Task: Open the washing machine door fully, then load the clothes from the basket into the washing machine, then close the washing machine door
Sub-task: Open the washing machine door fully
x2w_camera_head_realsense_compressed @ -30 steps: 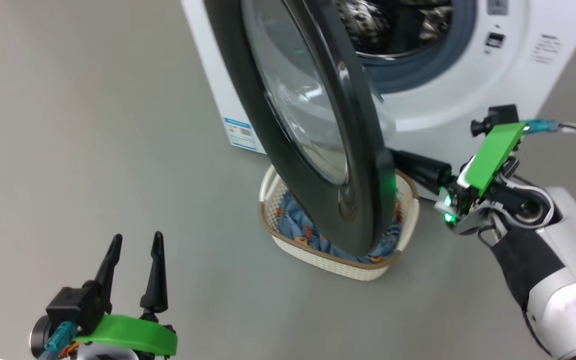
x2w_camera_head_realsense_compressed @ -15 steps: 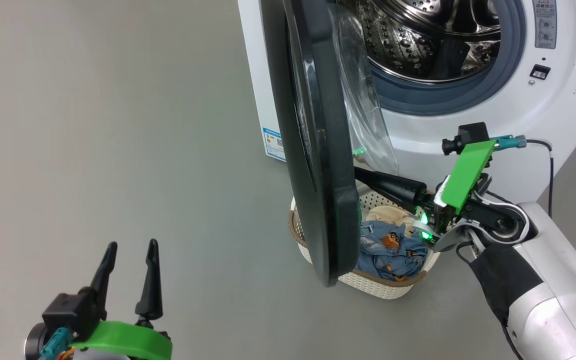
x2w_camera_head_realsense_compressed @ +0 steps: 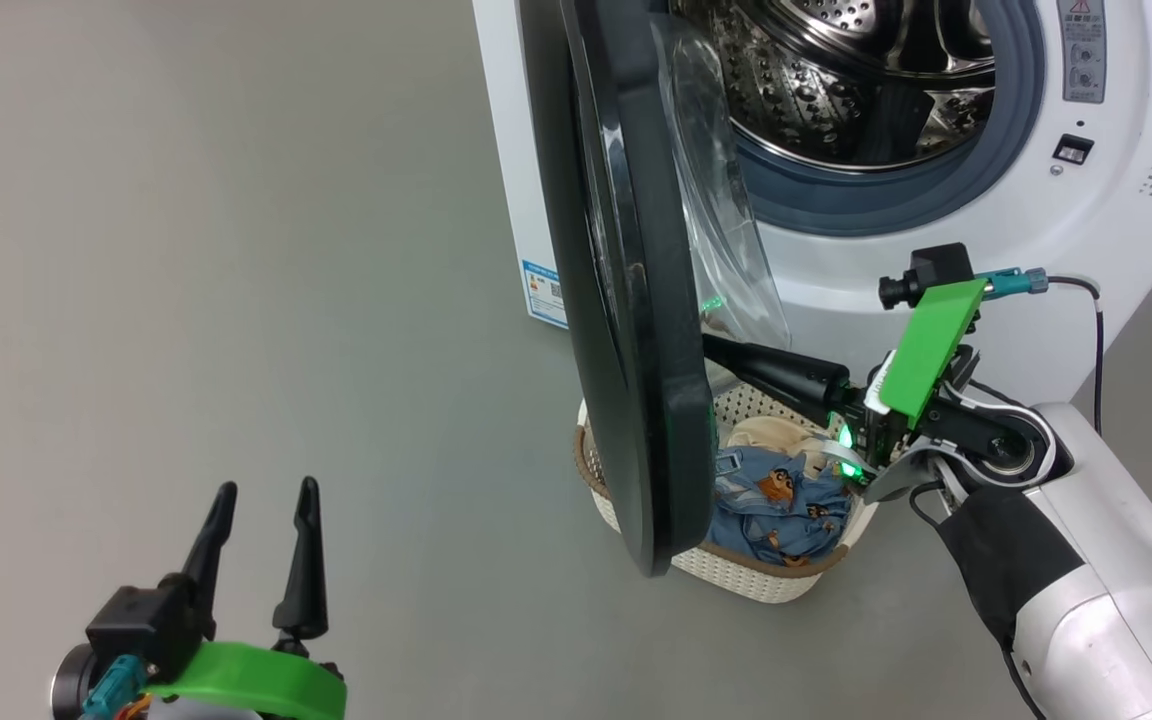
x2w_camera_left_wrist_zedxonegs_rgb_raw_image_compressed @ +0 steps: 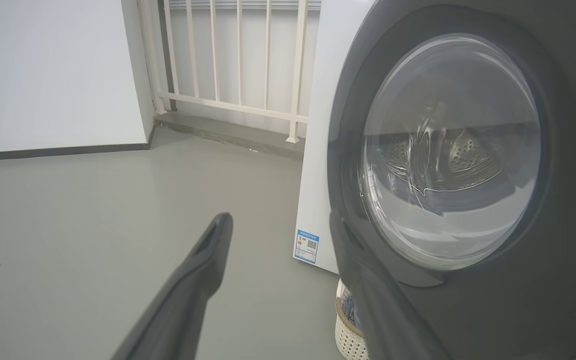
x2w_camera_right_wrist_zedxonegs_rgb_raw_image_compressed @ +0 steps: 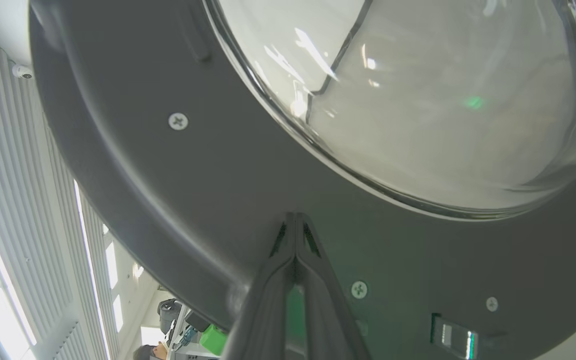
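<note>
The washing machine (x2w_camera_head_realsense_compressed: 936,250) stands at the top right with its steel drum (x2w_camera_head_realsense_compressed: 836,80) exposed. Its black washing machine door (x2w_camera_head_realsense_compressed: 626,280) hangs edge-on, swung roughly square to the front, with the glass bowl (x2w_camera_left_wrist_zedxonegs_rgb_raw_image_compressed: 448,150) facing my right wrist camera. My right gripper (x2w_camera_head_realsense_compressed: 711,347) is shut, its tips pressed against the door's inner face (x2w_camera_right_wrist_zedxonegs_rgb_raw_image_compressed: 295,216) just below the glass. Beneath the door sits the basket (x2w_camera_head_realsense_compressed: 766,575) holding light-blue clothes (x2w_camera_head_realsense_compressed: 776,500) and a cream piece (x2w_camera_head_realsense_compressed: 771,432). My left gripper (x2w_camera_head_realsense_compressed: 261,495) stands open and empty at the lower left.
Grey floor (x2w_camera_head_realsense_compressed: 236,250) stretches to the left of the machine. A white railing (x2w_camera_left_wrist_zedxonegs_rgb_raw_image_compressed: 238,60) and a white wall (x2w_camera_left_wrist_zedxonegs_rgb_raw_image_compressed: 48,70) stand behind it. A blue label (x2w_camera_head_realsense_compressed: 543,292) marks the machine's front panel. A cable (x2w_camera_head_realsense_compressed: 1086,300) runs from my right wrist.
Over the last second the door has swung further open, from angled across the basket to edge-on, with my right gripper pushing behind it. The head camera shifted too. Left arm unchanged.
</note>
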Robot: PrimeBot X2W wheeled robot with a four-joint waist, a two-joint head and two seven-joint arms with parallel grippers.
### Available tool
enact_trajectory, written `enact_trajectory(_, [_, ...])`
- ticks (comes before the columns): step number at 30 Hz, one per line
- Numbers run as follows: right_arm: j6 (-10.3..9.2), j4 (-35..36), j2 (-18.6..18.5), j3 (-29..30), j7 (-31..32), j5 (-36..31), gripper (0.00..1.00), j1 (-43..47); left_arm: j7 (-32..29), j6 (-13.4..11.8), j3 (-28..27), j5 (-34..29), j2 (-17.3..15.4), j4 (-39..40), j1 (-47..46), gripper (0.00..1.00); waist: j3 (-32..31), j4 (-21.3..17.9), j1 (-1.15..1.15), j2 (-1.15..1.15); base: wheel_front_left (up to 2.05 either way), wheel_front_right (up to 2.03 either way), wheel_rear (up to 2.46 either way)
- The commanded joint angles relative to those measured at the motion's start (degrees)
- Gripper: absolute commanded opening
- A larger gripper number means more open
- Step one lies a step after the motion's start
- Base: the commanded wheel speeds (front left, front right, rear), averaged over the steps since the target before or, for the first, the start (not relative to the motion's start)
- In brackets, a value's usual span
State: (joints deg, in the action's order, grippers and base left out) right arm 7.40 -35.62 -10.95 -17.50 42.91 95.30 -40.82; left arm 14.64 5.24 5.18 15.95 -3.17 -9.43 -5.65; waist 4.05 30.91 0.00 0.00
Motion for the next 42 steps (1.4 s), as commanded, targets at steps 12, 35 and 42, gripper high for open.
enact_trajectory(12, [0.09,6.82,0.28,0.47,-1.64,-2.46,1.00,2.80,0.35,-0.27,-0.95,0.29,-1.97,0.70,-0.83,1.00,-1.49,-6.54,0.00,0.00,0.00,0.00,0.00])
enact_trajectory(35, [0.09,24.18,-8.11,-0.01,-25.31,-19.81,1.00,12.01,0.36,-0.92,-0.34,0.19,-1.98,1.05,-0.73,1.00,-2.41,-21.89,0.00,0.00,0.00,0.00,0.00])
enact_trajectory(42, [0.09,26.07,-12.45,-2.16,-35.63,-25.54,1.00,16.45,0.36,-0.99,-0.47,-0.03,-2.03,1.23,-0.29,1.00,-3.00,-24.16,0.00,0.00,0.00,0.00,0.00])
